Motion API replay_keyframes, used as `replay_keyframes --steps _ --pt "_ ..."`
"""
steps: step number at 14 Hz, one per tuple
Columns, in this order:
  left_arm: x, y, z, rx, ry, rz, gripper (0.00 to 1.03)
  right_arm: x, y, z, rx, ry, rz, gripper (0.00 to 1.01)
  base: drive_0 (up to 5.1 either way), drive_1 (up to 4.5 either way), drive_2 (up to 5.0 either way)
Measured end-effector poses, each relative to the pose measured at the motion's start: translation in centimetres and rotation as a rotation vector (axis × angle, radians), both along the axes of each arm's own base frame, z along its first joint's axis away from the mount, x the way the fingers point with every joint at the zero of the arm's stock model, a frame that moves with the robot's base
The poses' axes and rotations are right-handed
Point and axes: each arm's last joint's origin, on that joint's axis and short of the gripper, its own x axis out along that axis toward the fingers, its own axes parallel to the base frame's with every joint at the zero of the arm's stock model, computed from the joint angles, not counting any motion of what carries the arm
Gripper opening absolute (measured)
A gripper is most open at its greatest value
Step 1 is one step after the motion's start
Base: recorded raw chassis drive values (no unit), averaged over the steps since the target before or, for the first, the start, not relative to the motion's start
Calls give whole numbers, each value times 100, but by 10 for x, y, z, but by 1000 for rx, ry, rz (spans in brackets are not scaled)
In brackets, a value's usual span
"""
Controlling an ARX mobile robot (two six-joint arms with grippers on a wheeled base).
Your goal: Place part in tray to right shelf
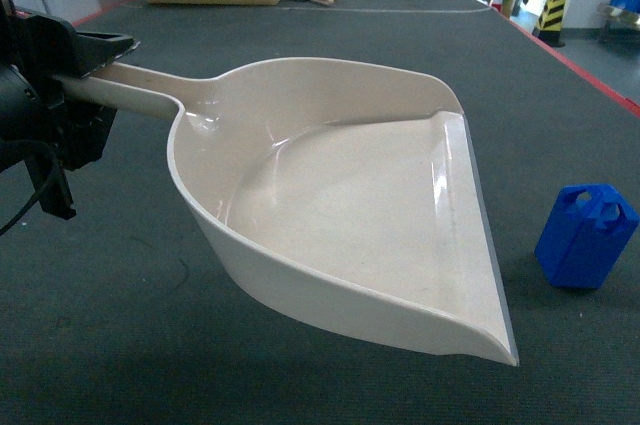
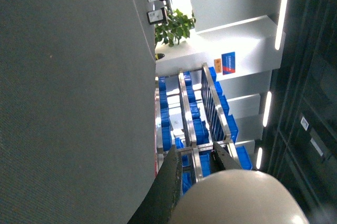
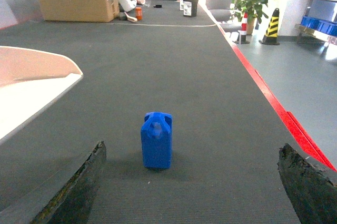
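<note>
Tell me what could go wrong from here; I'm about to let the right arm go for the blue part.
1. The part stands upright on a narrow base ahead of the open fingers of the right gripper; an off-centre close could topple it.
2. The left gripper holds the tray only by its handle end, raised and tilted, so a dropped-in part may slide toward the flat lip.

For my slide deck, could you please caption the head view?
Left gripper holds the empty tray by its handle; the part stands beside it.
</note>
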Motion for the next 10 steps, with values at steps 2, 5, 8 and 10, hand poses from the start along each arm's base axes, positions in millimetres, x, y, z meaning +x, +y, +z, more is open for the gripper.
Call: replay_keyframes --steps 2,5,8,10 --pt "0 0 0 0 0 0 13 0 0 -2 1 32 -10 98 0 0 0" --pt "0 0 0 0 -1 -2 13 29 -3 29 -32 460 -141 98 0 0 0" --pt "0 0 0 0 0 1 13 96 -7 64 4 453 -76 98 0 0 0" --pt "0 0 0 0 1 -1 13 155 -2 54 13 563 -42 98 0 0 0"
